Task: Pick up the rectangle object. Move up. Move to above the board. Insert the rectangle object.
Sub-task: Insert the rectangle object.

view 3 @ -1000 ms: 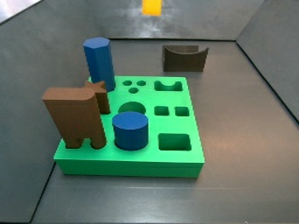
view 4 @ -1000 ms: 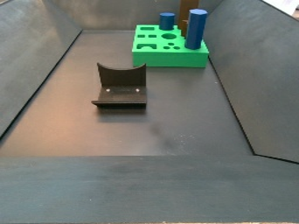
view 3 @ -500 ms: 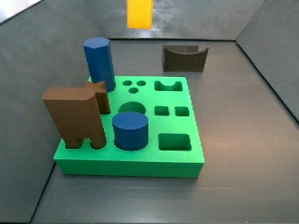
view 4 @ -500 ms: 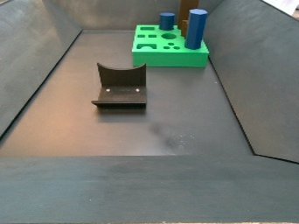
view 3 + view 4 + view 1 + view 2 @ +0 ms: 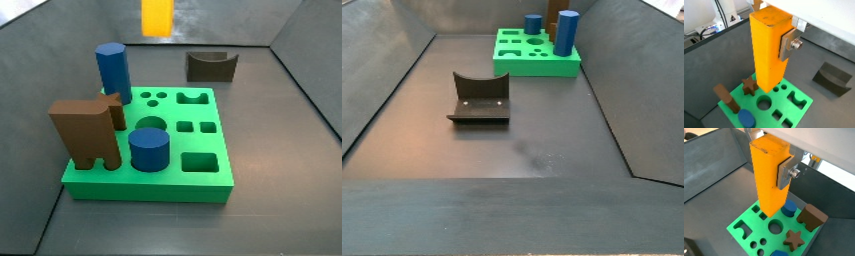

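The rectangle object (image 5: 769, 50), a tall orange-yellow block, hangs upright in my gripper (image 5: 772, 42), which is shut on its upper part; one silver finger (image 5: 789, 44) presses its side. It shows the same way in a wrist view (image 5: 769, 178). In both wrist views the block's lower end hovers well above the green board (image 5: 799, 102) (image 5: 747, 223). In a side view only the block's lower part (image 5: 158, 15) shows at the top edge, behind the board (image 5: 201, 185); the gripper is out of frame there. The board (image 5: 516, 55) also shows far off in a side view.
On the board stand a brown notched block (image 5: 84, 133), a tall blue hexagonal post (image 5: 112, 68), a short blue cylinder (image 5: 148, 150) and a brown star piece (image 5: 794, 239). The dark fixture (image 5: 211, 66) (image 5: 478, 98) stands on the floor beside the board. Grey walls enclose the floor.
In the side view the orange block has shifted left and come a little lower into frame, still held. Over the last half second it has hardly moved.
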Robot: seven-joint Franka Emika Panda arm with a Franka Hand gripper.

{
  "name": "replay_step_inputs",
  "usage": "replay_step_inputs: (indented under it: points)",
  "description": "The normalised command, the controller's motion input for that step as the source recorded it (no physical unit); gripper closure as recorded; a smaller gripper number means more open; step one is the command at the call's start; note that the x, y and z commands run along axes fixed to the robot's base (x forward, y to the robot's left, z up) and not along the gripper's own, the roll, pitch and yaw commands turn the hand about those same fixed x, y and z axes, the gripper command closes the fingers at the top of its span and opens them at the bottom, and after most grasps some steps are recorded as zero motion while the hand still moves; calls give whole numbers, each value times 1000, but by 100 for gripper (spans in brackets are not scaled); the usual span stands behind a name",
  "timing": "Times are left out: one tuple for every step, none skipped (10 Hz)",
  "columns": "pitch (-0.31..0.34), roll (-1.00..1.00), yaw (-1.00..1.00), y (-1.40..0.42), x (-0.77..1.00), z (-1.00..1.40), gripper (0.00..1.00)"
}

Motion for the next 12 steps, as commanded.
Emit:
replay_step_inputs:
  points:
    - [-84, 0, -63, -597, 29, -140, 100]
    - [-79, 0, -106, -603, 26, -169, 100]
    - [-70, 0, -280, -640, 3, -169, 100]
    - [-93, 0, -451, -617, 0, -160, 100]
    - [-79, 0, -591, -591, 0, -123, 100]
    - [-74, -6, -694, -534, 0, -94, 100]
    - [-66, -10, -751, -466, 0, -83, 100]
    - [-59, -13, -780, -429, 0, -74, 100]
    - [-46, -16, -886, -303, 0, -60, 100]
    - [-36, -13, -989, -166, 6, -49, 100]
    - [-31, -6, -1000, -49, 0, -49, 100]
    - [-79, -39, -1000, 0, 0, -6, 100]
